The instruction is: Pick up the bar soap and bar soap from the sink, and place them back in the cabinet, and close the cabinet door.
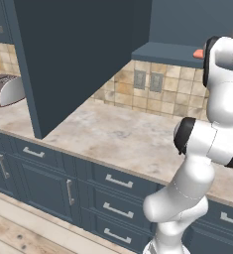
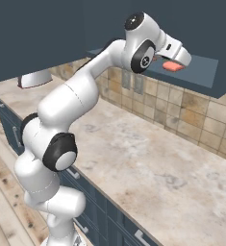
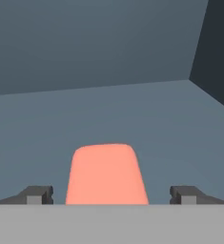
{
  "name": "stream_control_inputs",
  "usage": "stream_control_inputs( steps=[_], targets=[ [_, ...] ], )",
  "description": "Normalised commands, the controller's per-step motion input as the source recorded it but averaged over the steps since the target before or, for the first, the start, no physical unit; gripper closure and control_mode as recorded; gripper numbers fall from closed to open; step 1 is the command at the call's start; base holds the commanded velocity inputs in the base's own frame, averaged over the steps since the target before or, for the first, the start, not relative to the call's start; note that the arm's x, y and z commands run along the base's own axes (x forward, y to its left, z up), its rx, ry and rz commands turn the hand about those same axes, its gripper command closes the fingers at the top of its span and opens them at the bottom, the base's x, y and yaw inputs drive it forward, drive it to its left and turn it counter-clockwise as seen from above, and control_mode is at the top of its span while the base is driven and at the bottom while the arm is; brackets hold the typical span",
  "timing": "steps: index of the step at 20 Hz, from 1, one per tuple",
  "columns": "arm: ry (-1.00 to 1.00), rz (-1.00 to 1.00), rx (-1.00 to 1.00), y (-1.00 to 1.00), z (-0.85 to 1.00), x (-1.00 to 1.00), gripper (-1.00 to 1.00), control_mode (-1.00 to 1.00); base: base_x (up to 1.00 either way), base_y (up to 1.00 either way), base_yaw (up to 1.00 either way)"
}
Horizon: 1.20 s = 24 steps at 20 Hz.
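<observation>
Your gripper [image 3: 111,195] reached into the cabinet [image 2: 201,72], jaws wide and apart from the soap [image 3: 106,174] lying between them on the shelf.

Left base view: from behind and left of the arm, looking forward and down over the marble counter [image 1: 123,136], past the open cabinet door [image 1: 73,59]. Right base view: from behind and right, facing the same counter [image 2: 148,158] and the cabinet shelf [image 2: 201,69]. Hand view: very close, just above that shelf [image 3: 132,119], looking into the cabinet's back corner. All 3 share the shelf.
</observation>
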Motion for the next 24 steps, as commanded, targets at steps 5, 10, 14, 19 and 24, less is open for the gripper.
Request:
stream_control_inputs(
  steps=[5, 10, 14, 19, 24],
  targets=[
    [-0.03, 0.0, 0.0, 0.0, 0.0, -0.06, -1.0, -1.0, 0.0, 0.0, 0.0],
    [-0.07, 0.0, 0.0, 0.06, 0.0, -0.29, -1.0, -1.0, 0.0, 0.0, 0.0],
    [-0.09, 0.0, -0.01, 0.17, 0.0, -0.37, -1.0, -1.0, 0.0, 0.0, 0.0],
    [-0.13, 0.0, -0.02, 0.25, -0.01, -0.35, -1.0, -1.0, 0.0, 0.0, 0.0],
    [-0.13, 0.0, -0.04, 0.38, -0.02, -0.4, -1.0, -1.0, 0.0, 0.0, 0.0]
  ],
)
